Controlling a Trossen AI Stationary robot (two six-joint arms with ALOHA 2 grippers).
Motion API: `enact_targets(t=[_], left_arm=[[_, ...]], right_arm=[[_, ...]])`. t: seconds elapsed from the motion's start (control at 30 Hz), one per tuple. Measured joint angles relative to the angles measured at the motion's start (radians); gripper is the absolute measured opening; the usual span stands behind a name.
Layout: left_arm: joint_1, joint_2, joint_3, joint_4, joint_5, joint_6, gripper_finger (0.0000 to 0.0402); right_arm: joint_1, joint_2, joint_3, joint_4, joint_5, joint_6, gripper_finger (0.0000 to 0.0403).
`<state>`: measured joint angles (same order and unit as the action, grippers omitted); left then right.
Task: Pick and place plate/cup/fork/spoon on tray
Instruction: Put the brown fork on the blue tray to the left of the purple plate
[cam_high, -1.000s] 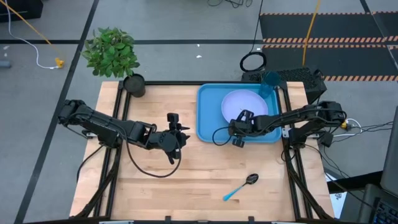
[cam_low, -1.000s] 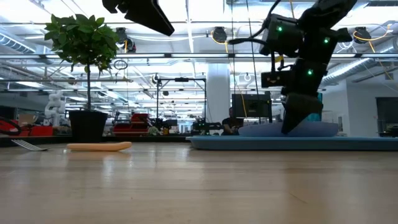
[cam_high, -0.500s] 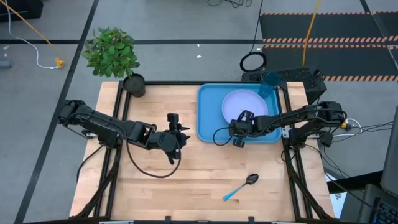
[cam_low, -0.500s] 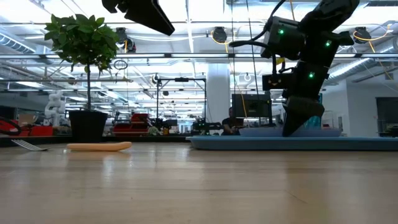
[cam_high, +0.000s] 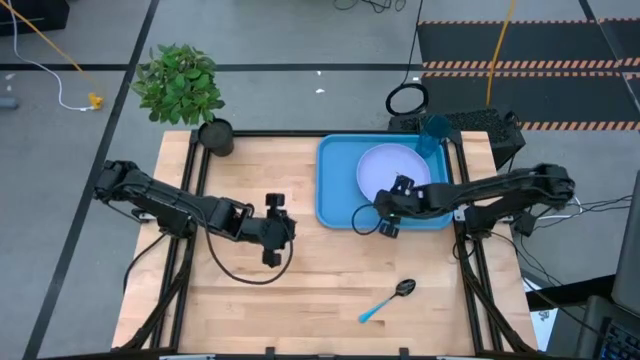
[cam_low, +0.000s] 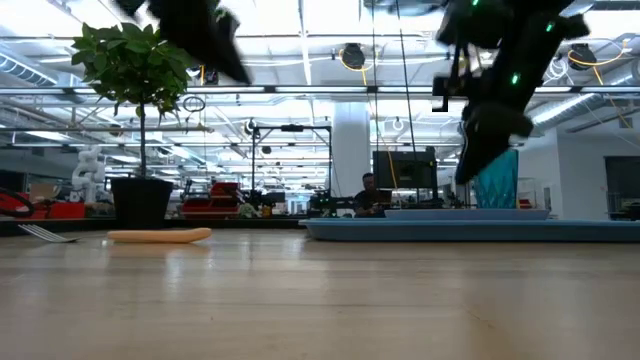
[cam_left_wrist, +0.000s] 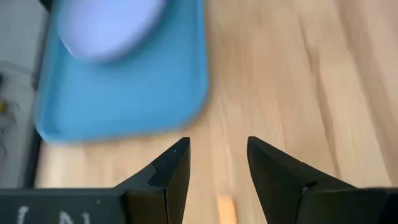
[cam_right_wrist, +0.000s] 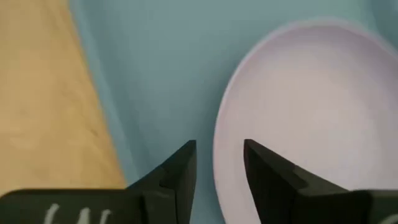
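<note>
High view: right hand (cam_high: 390, 210), fingers parted and empty, hovers above round lavender plate (cam_high: 388, 168) lying inside bright blue rectangular tray (cam_high: 335, 190), apparently releasing it there.

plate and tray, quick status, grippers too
Right gripper open, empty, above the plate edge. Plate lies in the tray, cup at its far corner. Left gripper open over the fork. Spoon on table.

The right gripper (cam_high: 392, 207) has let go of the plate (cam_high: 385, 165) and lifted, shifting slightly right in the high view; the plate now lies flat in the tray (cam_high: 335, 185). The left gripper (cam_high: 272, 230) has swung toward the frame's bottom.
</note>
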<state>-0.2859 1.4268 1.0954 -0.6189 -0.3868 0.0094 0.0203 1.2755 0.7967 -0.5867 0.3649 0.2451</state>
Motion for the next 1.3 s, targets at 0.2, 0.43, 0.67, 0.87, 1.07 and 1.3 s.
enact_targets(t=[0.2,0.43,0.67,0.87,1.07,1.3], left_arm=[[-0.006,0.000,-0.122,-0.075,0.059,-0.112,0.0161],[-0.011,0.001,-0.322,-0.093,0.104,-0.218,0.0179],[0.007,-0.003,-0.468,-0.049,0.130,-0.264,0.0228],[0.032,-0.008,-0.515,0.000,0.160,-0.295,0.0218],[0.042,-0.006,-0.518,0.031,0.205,-0.242,0.0116],[0.055,0.000,-0.490,0.004,0.222,-0.151,0.0016]], right_arm=[[0.045,-0.149,0.000,0.005,0.000,0.004,0.0132],[0.094,-0.222,0.001,0.018,-0.001,-0.023,0.0132],[0.099,-0.223,0.001,0.052,-0.001,-0.072,0.0132],[0.099,-0.223,0.001,0.068,-0.001,-0.083,0.0132],[0.099,-0.223,0.001,0.080,-0.001,-0.085,0.0132],[0.099,-0.222,0.001,0.131,-0.001,-0.077,0.0132]])
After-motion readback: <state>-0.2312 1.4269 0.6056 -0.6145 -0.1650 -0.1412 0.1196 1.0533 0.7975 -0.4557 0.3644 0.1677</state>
